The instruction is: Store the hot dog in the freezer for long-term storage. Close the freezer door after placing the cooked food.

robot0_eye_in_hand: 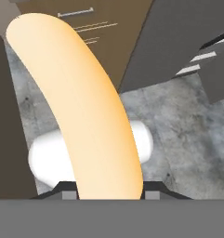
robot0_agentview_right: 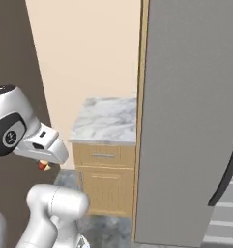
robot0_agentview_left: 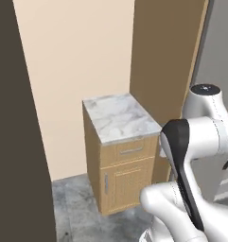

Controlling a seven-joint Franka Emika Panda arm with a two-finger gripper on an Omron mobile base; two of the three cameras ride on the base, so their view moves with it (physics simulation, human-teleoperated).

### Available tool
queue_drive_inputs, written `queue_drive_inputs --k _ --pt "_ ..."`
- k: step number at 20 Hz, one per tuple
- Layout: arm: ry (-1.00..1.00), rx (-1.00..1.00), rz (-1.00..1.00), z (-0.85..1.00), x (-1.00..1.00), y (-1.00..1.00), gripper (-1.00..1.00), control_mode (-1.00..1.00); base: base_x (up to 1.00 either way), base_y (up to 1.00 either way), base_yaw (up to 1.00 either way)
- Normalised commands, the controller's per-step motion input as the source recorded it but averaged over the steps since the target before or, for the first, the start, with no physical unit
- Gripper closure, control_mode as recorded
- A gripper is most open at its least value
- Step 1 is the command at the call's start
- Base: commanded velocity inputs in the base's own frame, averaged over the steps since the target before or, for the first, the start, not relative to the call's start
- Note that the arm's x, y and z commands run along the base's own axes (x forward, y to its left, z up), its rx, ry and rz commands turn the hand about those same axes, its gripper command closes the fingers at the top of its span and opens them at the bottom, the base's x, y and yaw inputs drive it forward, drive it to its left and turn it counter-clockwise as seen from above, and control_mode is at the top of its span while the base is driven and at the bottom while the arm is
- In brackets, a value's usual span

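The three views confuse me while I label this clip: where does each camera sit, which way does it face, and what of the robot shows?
Left base view: behind-left, facing the marble-topped cabinet; white arm at lower right.
Right base view: behind-right, facing that cabinet and a grey fridge door; the arm's hand holds the hot dog.
Hand view: on the hand, facing the floor; the hot dog between the fingertips.
Both base views share the cabinet.

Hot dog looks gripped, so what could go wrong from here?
The hot dog juts far out beyond the gripper, held near one end, so it might swing or slip. The grey fridge door stands close beside the arm, and the marble-topped cabinet sits just ahead; a wide swing could clip either.
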Motion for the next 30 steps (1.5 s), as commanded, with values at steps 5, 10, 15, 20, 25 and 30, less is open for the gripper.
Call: queue_drive_inputs --k 5,10,15,20,25,30 --pt "0.00 0.00 0.00 0.00 0.00 0.00 1.00 1.00 -0.10 -0.68 -0.45" --pt "0.00 0.00 0.00 0.00 0.00 0.00 1.00 1.00 -0.08 -0.72 -0.26" --pt "0.00 0.00 0.00 0.00 0.00 0.00 1.00 1.00 -0.02 -0.76 0.01" --pt "0.00 0.00 0.00 0.00 0.00 0.00 1.00 1.00 0.00 -0.89 0.02" --pt "0.00 0.00 0.00 0.00 0.00 0.00 1.00 1.00 0.00 -0.89 0.06" --pt "0.00 0.00 0.00 0.00 0.00 0.00 1.00 1.00 0.00 -0.77 0.12"
